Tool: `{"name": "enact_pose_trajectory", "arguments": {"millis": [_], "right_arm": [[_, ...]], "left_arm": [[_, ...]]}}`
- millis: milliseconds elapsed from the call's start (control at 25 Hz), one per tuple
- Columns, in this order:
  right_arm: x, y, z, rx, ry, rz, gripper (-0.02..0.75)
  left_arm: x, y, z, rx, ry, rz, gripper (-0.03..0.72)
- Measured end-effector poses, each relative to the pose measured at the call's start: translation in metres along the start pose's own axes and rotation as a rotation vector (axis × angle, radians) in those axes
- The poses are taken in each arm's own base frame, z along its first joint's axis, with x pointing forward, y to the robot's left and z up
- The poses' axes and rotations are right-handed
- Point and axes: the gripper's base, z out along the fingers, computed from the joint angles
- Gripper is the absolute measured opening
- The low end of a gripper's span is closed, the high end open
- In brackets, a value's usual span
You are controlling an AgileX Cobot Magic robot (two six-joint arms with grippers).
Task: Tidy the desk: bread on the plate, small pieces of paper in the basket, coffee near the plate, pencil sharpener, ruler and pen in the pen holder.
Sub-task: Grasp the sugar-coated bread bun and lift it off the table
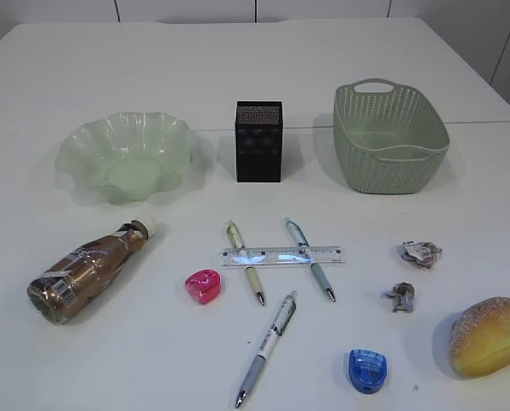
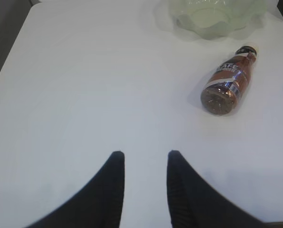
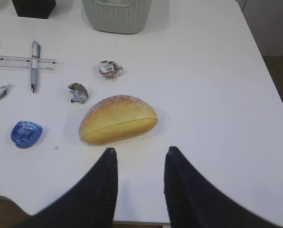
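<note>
Nothing is tidied yet; everything lies loose on the surface (image 1: 460,77). Both hands hang above it with fingers apart and empty: left hand (image 2: 145,161) over bare surface near-left, right hand (image 3: 139,156) just near of the bread (image 3: 117,118).

Likely step in hand: the bread, by the right hand. It lies on its side at the near-right corner, well apart from the plate (image 1: 125,156), which sits far-left. Judgement: come down across the bun's short width, squeeze lightly since it looks soft, lift clear of the two paper wads (image 1: 419,253) (image 1: 400,296) and the blue sharpener (image 1: 367,370) beside it. The carry crosses the whole surface, so a handover or a long reach over the pens is needed; keep high over the holder (image 1: 258,141).

Coffee (image 2: 229,80) lies on its side just near the plate, cap toward it; the left hand suits it. Grip the body, not the tapered neck, as it may roll.

Ruler (image 1: 282,255) lies across two pens (image 1: 245,261) (image 1: 310,259); a third pen (image 1: 268,347) and pink sharpener (image 1: 203,285) lie nearby. Basket (image 1: 390,137) is far-right, empty.
</note>
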Motion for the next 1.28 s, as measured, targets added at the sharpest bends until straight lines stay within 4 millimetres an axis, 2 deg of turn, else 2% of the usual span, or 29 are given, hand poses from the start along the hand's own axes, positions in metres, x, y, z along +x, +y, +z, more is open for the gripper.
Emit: {"name": "enact_pose_trajectory", "arguments": {"millis": [600,1040,1280], "right_arm": [[0.0,0.002,0.0,-0.026,-0.003,0.012,0.28],[0.0,0.005,0.0,-0.099,-0.009,-0.001,0.28],[-0.008,0.005,-0.011,-0.107,-0.06,0.003,0.28]], "left_arm": [[0.0,0.0,0.0,-0.012,0.0,-0.009,0.216],[0.0,-0.001,0.001,0.07,0.003,0.021,0.235],[-0.014,-0.002,-0.002,0.073,0.018,0.022,0.244]]}}
